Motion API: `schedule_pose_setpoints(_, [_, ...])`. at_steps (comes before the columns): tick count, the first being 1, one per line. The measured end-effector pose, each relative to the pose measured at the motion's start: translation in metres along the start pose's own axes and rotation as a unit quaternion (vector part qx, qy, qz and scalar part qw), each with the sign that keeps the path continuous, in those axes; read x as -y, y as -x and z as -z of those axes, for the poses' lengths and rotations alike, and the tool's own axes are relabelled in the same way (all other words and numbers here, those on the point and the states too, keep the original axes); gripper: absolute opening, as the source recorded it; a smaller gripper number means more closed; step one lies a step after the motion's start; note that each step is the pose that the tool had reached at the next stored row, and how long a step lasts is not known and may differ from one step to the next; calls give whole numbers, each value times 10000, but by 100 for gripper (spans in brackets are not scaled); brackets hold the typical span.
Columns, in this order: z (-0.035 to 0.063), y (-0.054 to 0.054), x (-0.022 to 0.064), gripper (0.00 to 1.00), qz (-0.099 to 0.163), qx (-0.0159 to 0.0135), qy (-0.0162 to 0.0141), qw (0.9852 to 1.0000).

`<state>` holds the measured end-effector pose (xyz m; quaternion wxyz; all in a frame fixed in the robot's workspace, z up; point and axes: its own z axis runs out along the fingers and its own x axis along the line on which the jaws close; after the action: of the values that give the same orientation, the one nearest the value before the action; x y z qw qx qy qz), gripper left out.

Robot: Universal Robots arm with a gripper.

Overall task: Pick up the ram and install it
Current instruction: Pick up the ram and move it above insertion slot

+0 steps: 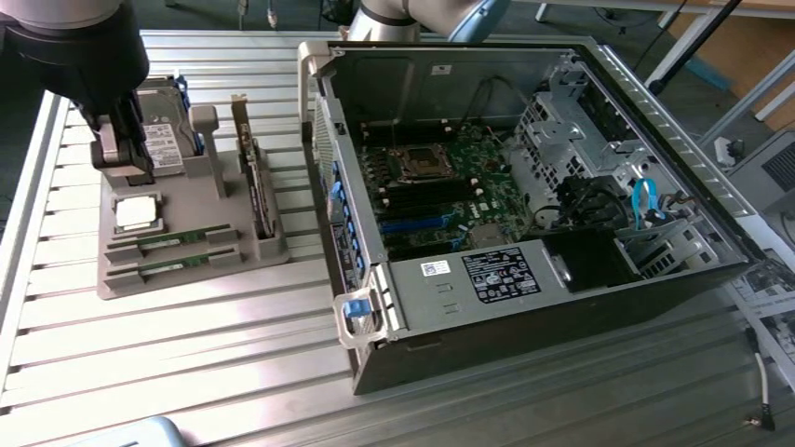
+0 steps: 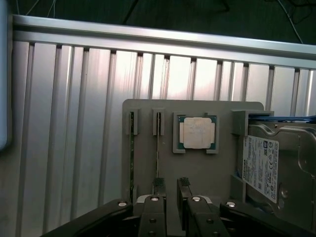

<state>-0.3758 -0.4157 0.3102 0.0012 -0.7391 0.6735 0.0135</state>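
Hovering over the grey parts tray, my gripper has its fingers spread apart, grasping nothing. The ram stands on edge in a tray slot, with one fingertip over its end. A second ram stick fills the neighbouring slot. The silver processor and the hard drive sit alongside. The open computer case stands at the exterior view's right.

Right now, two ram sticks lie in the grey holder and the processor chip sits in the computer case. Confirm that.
Wrong on the processor chip: it sits in the grey holder too, between the ram sticks and the hard drive, not in the computer case. The wrist view shows it.
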Motion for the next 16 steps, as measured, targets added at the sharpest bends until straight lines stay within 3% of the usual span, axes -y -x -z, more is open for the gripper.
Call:
schedule_pose_setpoints(9, [-24, -3, -1, 24, -1, 0, -1, 10000])
schedule_pose_setpoints(16, [-21, -68, -6, 24, 0, 0, 0, 10000])
